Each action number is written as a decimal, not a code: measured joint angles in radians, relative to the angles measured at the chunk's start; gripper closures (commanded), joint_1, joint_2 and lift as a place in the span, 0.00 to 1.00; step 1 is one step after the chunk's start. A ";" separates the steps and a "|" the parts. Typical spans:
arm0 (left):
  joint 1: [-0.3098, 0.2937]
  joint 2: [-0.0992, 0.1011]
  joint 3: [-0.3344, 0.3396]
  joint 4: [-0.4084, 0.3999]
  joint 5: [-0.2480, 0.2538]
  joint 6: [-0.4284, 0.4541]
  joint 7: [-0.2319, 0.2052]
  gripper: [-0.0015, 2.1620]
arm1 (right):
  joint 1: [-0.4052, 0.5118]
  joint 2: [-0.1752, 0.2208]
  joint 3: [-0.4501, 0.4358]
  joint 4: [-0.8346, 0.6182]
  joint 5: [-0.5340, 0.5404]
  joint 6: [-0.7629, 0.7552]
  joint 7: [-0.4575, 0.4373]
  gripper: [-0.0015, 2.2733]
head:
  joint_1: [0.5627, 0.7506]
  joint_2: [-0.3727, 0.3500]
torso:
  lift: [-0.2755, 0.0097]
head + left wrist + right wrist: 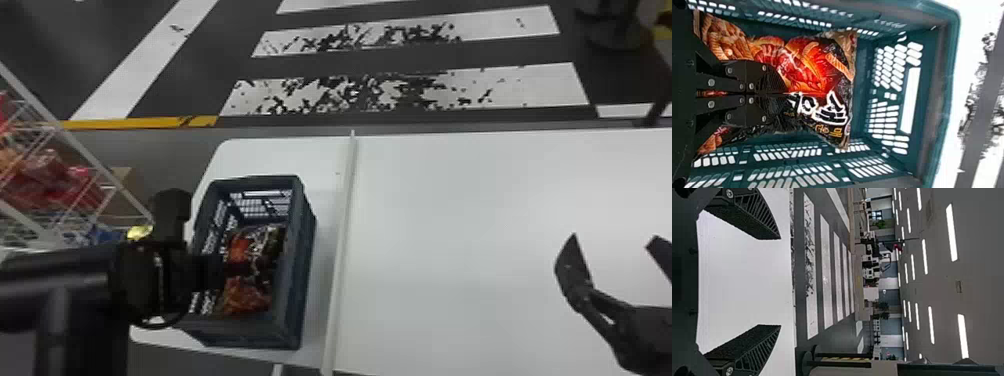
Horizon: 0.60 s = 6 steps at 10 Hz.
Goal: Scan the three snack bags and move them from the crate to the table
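Left gripper (204, 273) pinches snack bag (257, 247) inside crate (301, 235), room at far end

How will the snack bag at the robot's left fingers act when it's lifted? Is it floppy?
The snack bag will probably bend and sag a bit, because it looks soft and wrinkled. It may be light for its size if it's full of the curly snacks pictured on it. Its shiny outside could be a little slippery.
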 measured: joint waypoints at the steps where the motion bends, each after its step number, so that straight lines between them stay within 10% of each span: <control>1: 0.020 -0.002 0.025 -0.044 0.020 -0.002 0.005 0.80 | 0.002 0.001 0.000 -0.006 0.000 0.001 -0.001 0.04 | 0.70 0.89 | 0.75; 6: 0.099 -0.024 0.090 -0.210 0.096 -0.025 0.047 0.80 | 0.012 0.002 -0.005 -0.014 -0.002 0.000 -0.008 0.04 | 0.70 0.89 | 0.75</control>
